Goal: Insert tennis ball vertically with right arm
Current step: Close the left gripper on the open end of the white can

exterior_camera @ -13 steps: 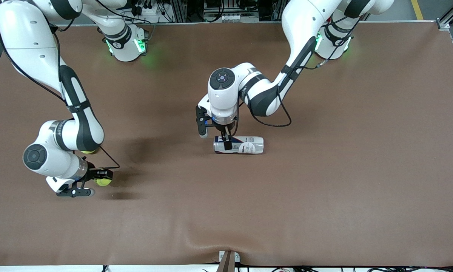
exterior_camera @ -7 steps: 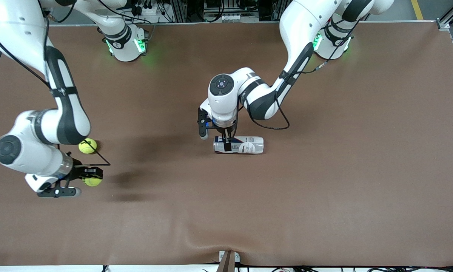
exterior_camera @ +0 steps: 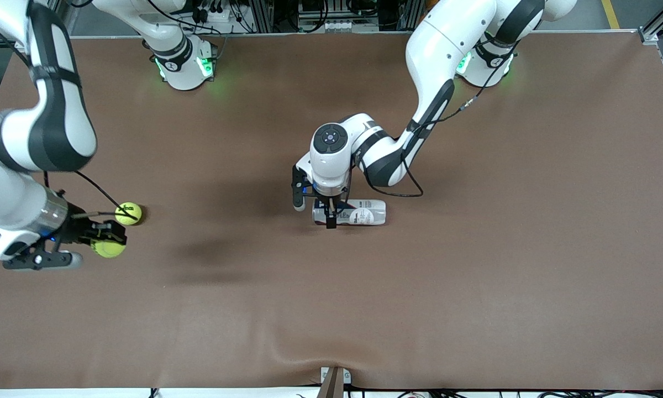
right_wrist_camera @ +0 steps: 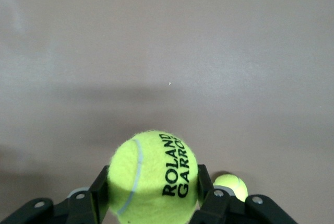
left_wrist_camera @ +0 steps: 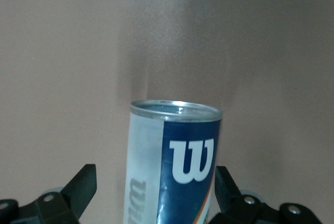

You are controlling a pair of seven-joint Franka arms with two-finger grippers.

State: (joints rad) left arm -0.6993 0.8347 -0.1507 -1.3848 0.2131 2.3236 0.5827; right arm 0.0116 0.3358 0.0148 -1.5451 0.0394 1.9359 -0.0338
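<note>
My right gripper is shut on a yellow-green tennis ball, held in the air over the right arm's end of the table. The right wrist view shows that ball printed "ROLAND GARROS", clamped between both fingers of the right gripper. A tennis ball can with a blue and white label lies on its side mid-table. My left gripper is open, with one finger on each side of the can near its open end. In the left wrist view the can sits between the left gripper's spread fingers.
A second tennis ball lies loose on the brown table, close to my right gripper; it also shows in the right wrist view. A cable from the right arm crosses over it. Both arm bases stand along the table's edge farthest from the front camera.
My right arm has carried the held ball upward and toward its own end of the table, uncovering the loose ball. My left gripper has come down slightly around the can.
</note>
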